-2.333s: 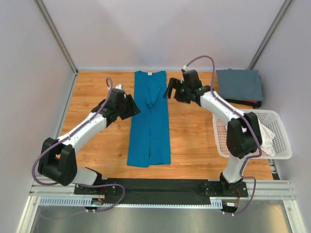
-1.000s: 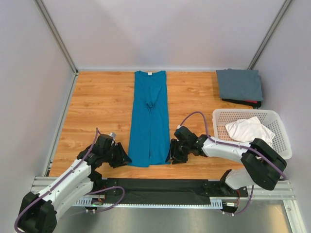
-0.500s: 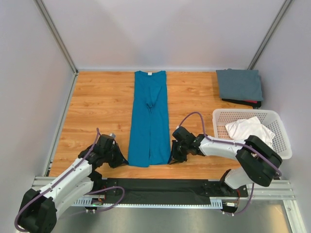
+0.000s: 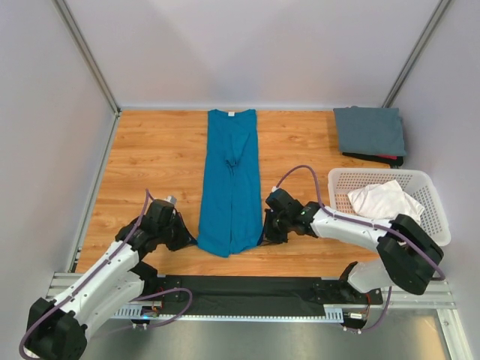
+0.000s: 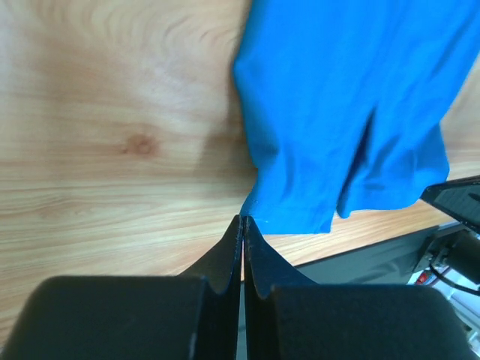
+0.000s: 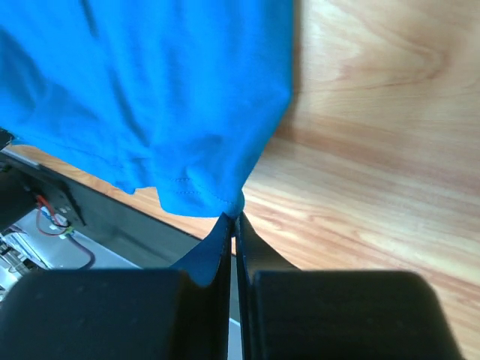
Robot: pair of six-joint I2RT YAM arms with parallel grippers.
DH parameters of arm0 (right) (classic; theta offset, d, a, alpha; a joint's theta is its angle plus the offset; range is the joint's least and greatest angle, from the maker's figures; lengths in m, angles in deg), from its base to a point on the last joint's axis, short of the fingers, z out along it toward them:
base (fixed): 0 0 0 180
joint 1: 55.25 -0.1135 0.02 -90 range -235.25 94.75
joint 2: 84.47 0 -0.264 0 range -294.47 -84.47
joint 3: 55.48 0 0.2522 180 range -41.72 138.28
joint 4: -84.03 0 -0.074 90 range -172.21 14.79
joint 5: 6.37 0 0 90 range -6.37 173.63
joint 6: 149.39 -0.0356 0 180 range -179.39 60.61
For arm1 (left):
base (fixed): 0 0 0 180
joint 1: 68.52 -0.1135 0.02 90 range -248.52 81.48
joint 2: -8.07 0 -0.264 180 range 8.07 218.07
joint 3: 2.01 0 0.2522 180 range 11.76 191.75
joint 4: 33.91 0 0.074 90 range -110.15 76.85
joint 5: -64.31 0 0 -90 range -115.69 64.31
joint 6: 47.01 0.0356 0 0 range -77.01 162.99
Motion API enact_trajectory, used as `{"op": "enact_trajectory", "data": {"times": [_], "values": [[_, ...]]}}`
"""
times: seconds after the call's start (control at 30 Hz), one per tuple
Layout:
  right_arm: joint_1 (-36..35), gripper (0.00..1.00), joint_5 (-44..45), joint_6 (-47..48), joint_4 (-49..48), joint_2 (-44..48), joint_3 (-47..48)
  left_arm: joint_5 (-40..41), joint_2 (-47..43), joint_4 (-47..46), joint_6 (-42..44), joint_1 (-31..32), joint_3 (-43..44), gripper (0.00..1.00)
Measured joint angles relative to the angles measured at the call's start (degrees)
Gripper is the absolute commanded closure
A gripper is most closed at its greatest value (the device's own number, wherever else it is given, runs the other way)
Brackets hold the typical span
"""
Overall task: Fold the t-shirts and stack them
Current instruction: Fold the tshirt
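While both arms crouch low at the near edge of the table (image 4: 150, 157), the holdings read as follows.

1. Teal-blue t-shirt (image 4: 231, 172): lies mid-table as a long narrow strip, collar at the far end and hem at the near end. The sides appear already turned in.
2. Left gripper (image 5: 241, 222): fingers pressed together on the very tip of the hem's near-left corner.
3. Right gripper (image 6: 233, 217): fingers likewise clamped on the near-right corner, with only a sliver of cloth between them.
4. Slate grey t-shirt (image 4: 369, 130): folded, in the far right corner, well apart from the arms.
5. White t-shirt (image 4: 384, 200): crumpled inside the lattice basket (image 4: 439, 225) at the right.

Step in hand, by my reading: the end-to-end fold of the teal shirt, with the hem seized at both corners.

Next move calls for lifting the hem and carrying it toward the collar, both arms level and in step so the strip halves without skew. With so little cloth held, a gentle pace seems wise.
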Motion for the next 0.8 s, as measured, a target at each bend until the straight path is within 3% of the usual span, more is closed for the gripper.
{"op": "enact_trajectory", "data": {"times": [0.4, 0.8], "values": [[6.93, 1.0, 3.26, 5.9, 4.98, 1.88, 11.28, 7.02, 11.54, 0.0, 4.57, -0.02, 16.09, 1.0], [16.96, 0.99, 0.35, 12.87, 4.04, -10.54, 25.31, 11.26, 29.81, -4.0, 8.22, -2.23, 33.62, 1.0]]}}
